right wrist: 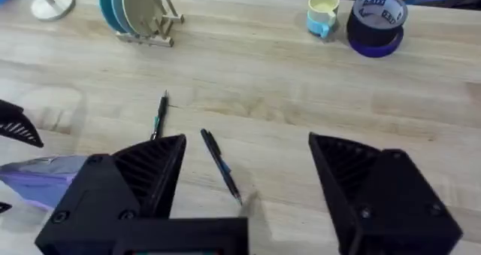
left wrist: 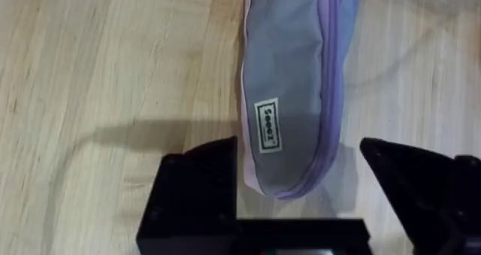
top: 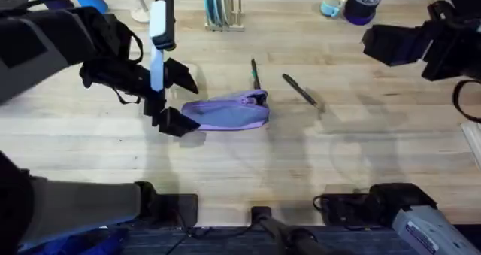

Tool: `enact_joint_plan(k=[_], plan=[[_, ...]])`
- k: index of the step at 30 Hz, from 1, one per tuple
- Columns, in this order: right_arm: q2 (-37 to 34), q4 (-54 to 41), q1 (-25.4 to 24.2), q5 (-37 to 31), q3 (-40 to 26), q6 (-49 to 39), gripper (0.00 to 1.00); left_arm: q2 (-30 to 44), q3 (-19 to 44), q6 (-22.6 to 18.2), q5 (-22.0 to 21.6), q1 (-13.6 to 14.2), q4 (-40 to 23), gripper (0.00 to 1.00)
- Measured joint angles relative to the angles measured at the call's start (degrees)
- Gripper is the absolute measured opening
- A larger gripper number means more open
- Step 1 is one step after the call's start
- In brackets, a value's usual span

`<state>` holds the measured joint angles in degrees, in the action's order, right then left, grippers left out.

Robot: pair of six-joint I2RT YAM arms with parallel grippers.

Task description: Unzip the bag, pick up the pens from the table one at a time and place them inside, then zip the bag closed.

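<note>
From overhead, the bag (top: 229, 112) lies near the middle of the table (top: 248, 172), and my left gripper (top: 171, 97) is at the bag's near-left end, fingers spread with one on each side of that end, clamped on nothing. One of the pens (top: 255, 74) lies just behind the bag, its tip almost at the bag's right end; the other pen (top: 299, 89) lies to the bag's right, a little apart. My right gripper (top: 387, 43) hangs well right of the bag, high over bare wood. Behind the bag, along the table's back edge, stand a plate rack (top: 222, 10), a mug (top: 333, 1) and a roll of tape (top: 362, 5), all well clear.

Through my left wrist camera, the bag's end sits between my black fingers (left wrist: 197, 183), the zipper line running away from me. I judge this the unzipping step: I need to close on this end and pin it, so my right can reach in for the pull tab.

Through my right wrist camera, my jaws stand wide apart well clear of both pens, with open wood around them for a clean approach.
</note>
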<state>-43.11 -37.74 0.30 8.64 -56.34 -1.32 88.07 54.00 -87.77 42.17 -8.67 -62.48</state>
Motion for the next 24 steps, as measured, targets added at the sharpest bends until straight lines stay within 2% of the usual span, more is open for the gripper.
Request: enact_joint_plan(k=[3, 4, 6, 11, 15, 20, 24], plan=[[0.00, 0.00, 0.00, 0.00, 0.00, 0.00, 0.997, 0.00, 0.00, 0.02, -0.15, 0.00, -0.69, 0.990], [0.00, 0.00, 0.00, 0.00, 0.00, 0.00, 0.997, 0.00, 0.00, -0.03, -0.17, 0.00, -0.83, 0.955], [0.00, 0.00, 0.00, 0.00, 0.00, 0.00, 0.996, 0.00, 0.02, -0.13, -0.19, 0.00, -0.86, 0.811], [0.00, -0.16, 0.00, 0.00, 0.00, 0.00, 0.997, 0.00, 0.06, -0.43, -0.19, 0.00, -0.65, 0.319], [0.00, -1.15, 0.00, 0.02, 0.00, 1.76, 0.997, 0.00, 0.17, -0.52, 0.00, 0.00, -0.53, 0.062], [0.00, -4.47, -0.03, 1.56, -0.02, 7.53, 0.997, 0.00, 0.17, -0.57, 0.05, 0.00, -0.57, 0.046], [-0.77, -5.40, -0.07, 7.92, -0.02, 8.62, 0.997, 0.00, 0.17, -0.57, 0.05, 0.00, -0.57, 0.040]])
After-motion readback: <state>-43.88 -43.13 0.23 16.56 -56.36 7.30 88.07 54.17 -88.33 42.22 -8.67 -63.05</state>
